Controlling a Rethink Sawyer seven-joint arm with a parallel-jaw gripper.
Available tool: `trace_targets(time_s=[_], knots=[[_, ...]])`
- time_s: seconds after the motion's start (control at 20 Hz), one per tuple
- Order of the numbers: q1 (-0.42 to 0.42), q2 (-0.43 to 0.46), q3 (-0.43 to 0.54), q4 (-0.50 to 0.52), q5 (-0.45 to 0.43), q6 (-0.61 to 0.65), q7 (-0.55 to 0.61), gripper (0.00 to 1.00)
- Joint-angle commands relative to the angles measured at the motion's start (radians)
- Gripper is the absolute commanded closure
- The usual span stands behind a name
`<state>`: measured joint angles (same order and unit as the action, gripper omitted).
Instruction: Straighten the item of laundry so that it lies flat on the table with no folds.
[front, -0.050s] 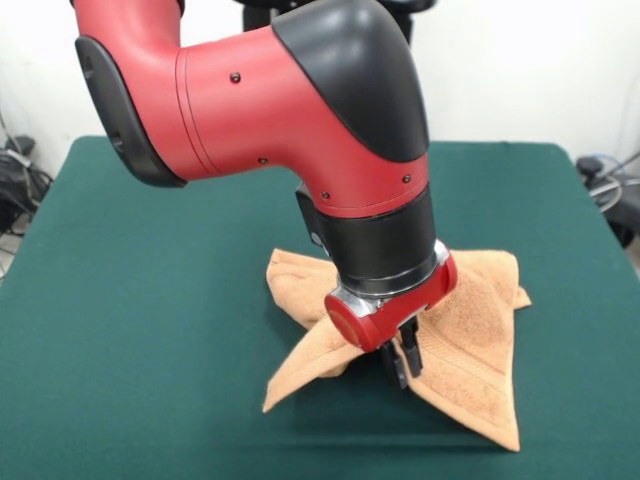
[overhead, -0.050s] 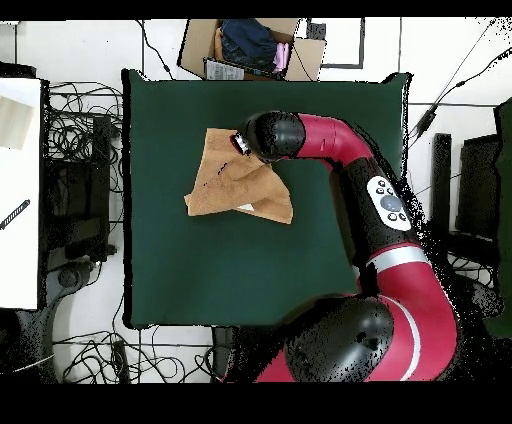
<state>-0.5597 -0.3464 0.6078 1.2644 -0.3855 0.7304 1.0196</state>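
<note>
The item of laundry (front, -0.050s: 470, 330), a light orange-tan towel, lies crumpled and folded over itself on the green table (front, -0.050s: 150, 330), slightly right of centre in the front view. A pointed flap reaches toward the front left, and another layer runs down to the front right corner. My gripper (front, -0.050s: 404, 362) points down at the front edge of the towel, its dark fingers close together and pinching the cloth, which rises a little there. In the overhead view the towel (overhead, -0.050s: 228, 190) spreads below the gripper (overhead, -0.050s: 241, 144), whose tips are hidden by the wrist. A small white tag (overhead, -0.050s: 245, 207) shows.
An open cardboard box (overhead, -0.050s: 250, 48) with clothes sits just past the table's edge in the overhead view. Cables (overhead, -0.050s: 75, 140) and a white surface (overhead, -0.050s: 20, 190) lie beside the table. The arm (overhead, -0.050s: 350, 160) crosses over one side of the table (overhead, -0.050s: 180, 270).
</note>
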Motion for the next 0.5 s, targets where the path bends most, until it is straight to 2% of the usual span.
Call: trace_targets(time_s=[0.05,0.15,0.2,0.3,0.5], knots=[[0.004,0.03,0.003,-0.032,0.024,-0.066,0.103,1.0],[0.001,0.027,0.006,-0.024,0.02,-0.079,0.102,1.0],[0.002,0.024,0.003,-0.023,0.019,-0.081,0.106,0.0],[0.013,0.023,-0.009,-0.033,0.023,-0.048,0.114,0.0],[0.01,0.023,-0.006,-0.023,0.019,-0.07,0.114,0.0]])
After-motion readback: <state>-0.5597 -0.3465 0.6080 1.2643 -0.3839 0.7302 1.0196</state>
